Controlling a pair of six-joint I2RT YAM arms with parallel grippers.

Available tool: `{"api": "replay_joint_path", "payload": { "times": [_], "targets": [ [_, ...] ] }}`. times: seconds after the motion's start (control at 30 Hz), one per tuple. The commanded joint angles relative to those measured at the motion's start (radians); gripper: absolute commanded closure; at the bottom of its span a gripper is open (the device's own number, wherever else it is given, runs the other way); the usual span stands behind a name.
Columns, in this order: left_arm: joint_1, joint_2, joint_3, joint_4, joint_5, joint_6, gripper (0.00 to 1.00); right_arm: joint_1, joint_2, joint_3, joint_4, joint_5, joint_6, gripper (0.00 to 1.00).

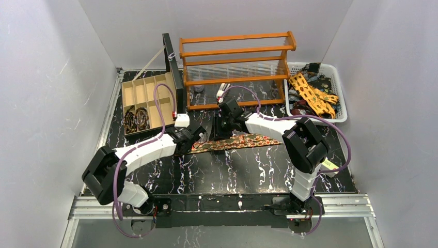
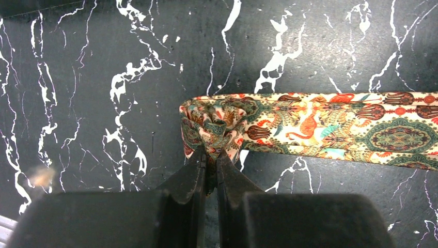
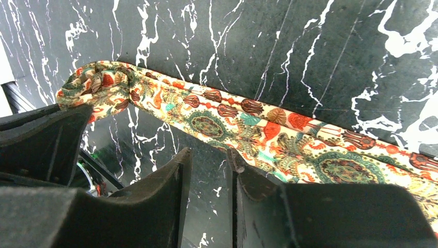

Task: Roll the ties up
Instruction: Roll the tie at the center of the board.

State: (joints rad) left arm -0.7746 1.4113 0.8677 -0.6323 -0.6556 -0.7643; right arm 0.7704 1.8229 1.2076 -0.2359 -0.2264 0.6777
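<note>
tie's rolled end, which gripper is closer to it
Left. The left gripper pinches the tie right at its rolled end; the right gripper sits open farther along, beside the flat strip.

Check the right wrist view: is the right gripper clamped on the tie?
No, the right gripper has its fingers apart with only table showing between them, and the tie runs past their tips, not between them.

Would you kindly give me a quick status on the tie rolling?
Left gripper shut on tie, coiled end. Right gripper open, over the strip. No obstruction seen.
</note>
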Motion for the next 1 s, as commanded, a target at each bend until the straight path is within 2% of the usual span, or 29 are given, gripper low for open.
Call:
{"api": "replay_joint_path", "payload": {
  "times": [0.0, 0.27, 0.43, 0.8, 0.97],
  "targets": [
    [-0.027, 0.018, 0.048, -0.019, -0.083, -0.025, 1.0, -0.015, -0.052, -0.011, 0.019, 0.007, 0.008, 0.61],
    [-0.03, -0.011, 0.074, -0.118, -0.186, -0.035, 1.0, -0.017, -0.041, -0.018, 0.034, -0.018, 0.018, 0.6],
    [-0.032, 0.041, 0.078, -0.129, -0.198, -0.036, 1.0, -0.017, -0.039, -0.019, 0.037, -0.026, 0.021, 0.6],
    [-0.084, 0.162, 0.134, -0.097, -0.195, -0.052, 1.0, -0.046, -0.058, -0.053, 0.045, -0.026, 0.032, 0.59],
    [-0.111, 0.196, 0.141, -0.044, -0.132, -0.045, 0.99, -0.07, -0.083, -0.08, 0.048, -0.013, 0.038, 0.52]
  ]
}}
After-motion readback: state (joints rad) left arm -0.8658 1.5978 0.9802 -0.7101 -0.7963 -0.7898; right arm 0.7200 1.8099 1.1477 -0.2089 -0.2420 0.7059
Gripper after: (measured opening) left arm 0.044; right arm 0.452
